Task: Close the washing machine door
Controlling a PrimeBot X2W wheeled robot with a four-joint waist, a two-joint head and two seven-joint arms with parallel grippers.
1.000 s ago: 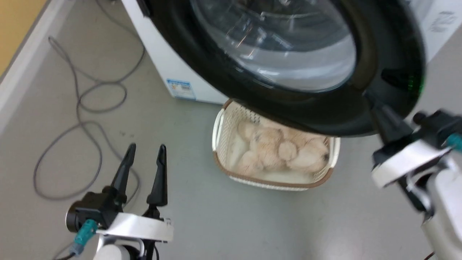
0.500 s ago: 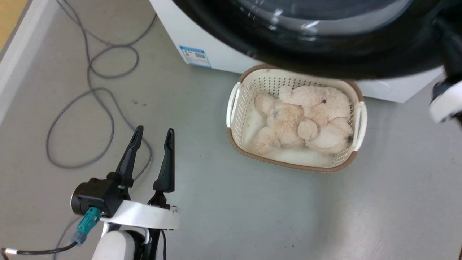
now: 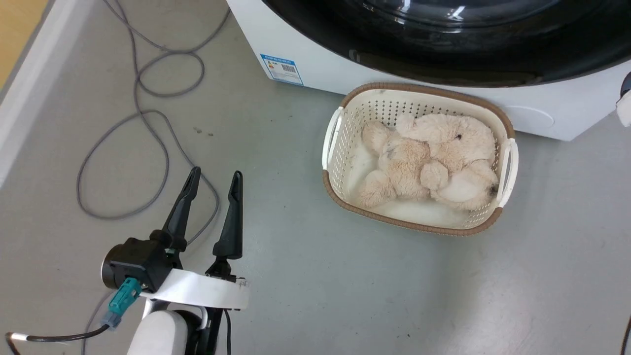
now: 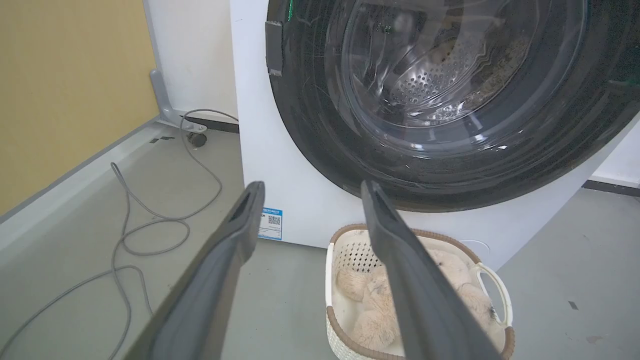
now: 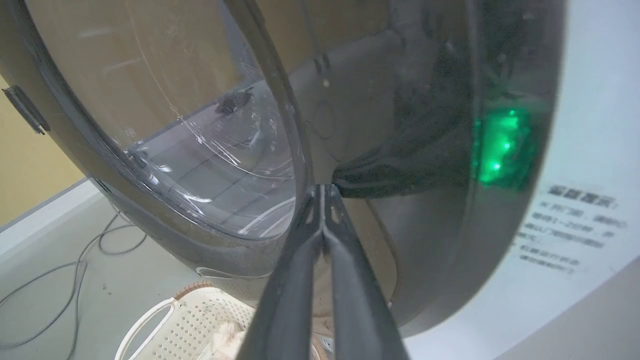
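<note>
Door (image 4: 310, 125): flat against washer (image 4: 260, 165) front, above basket (image 3: 340, 128).
Right gripper (image 5: 322, 188): fingers pressed together, empty, tips at door's black rim; contact unclear.
Left gripper (image 3: 216, 172): spread wide, empty, over floor.

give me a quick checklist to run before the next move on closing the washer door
1. right gripper jaws shut, tips at the washing machine door rim: ok
2. door flush and latched against the washing machine: cannot tell
3. basket with plush toy on the floor below the door, likely out of its swing: ok
4. left gripper jaws open, empty, apart from the door: ok
</note>
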